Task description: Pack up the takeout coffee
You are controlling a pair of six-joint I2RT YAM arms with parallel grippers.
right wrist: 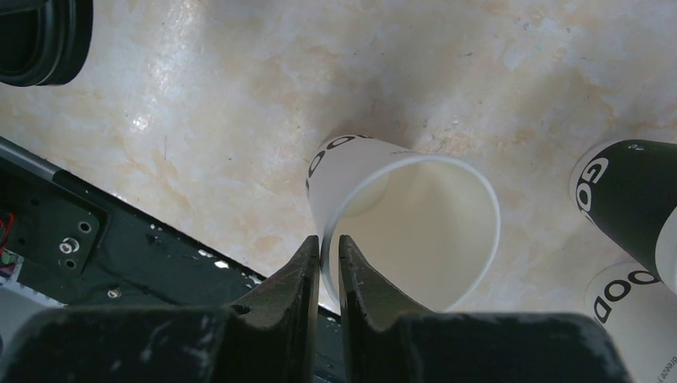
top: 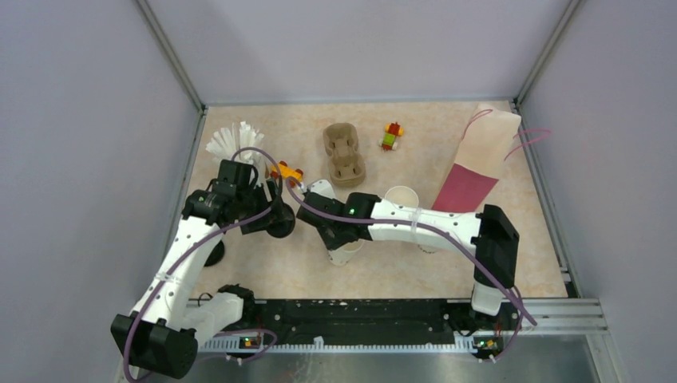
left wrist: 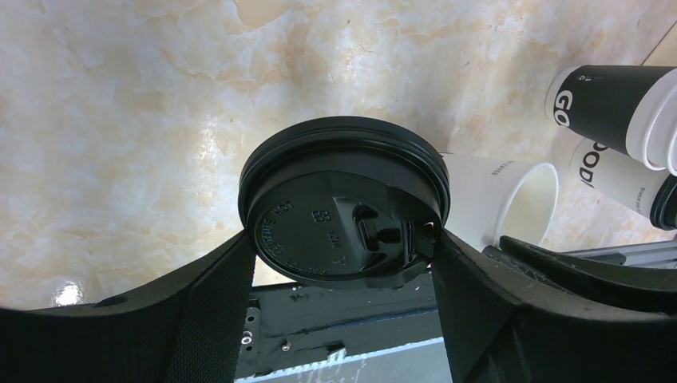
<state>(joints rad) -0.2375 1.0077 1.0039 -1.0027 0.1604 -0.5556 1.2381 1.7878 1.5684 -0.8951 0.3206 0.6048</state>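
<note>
The right end effector (right wrist: 323,246) pinches narrowly on the rim wall of an open cup (right wrist: 415,231), one finger inside; the thin paper could buckle, or the cup could tip. The left end effector (left wrist: 342,257), spread wide, grips a black lid (left wrist: 319,179) by its edges; it might slip or seat crooked. Beneath lies a glossy marbled beige table (right wrist: 239,88), enclosed by plain lilac-grey walls (top: 80,120).

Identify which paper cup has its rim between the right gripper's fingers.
The open cup nearest the arm bases: the right gripper straddles its rim, one finger inside. The dark-banded cups sit aside, untouched.
</note>
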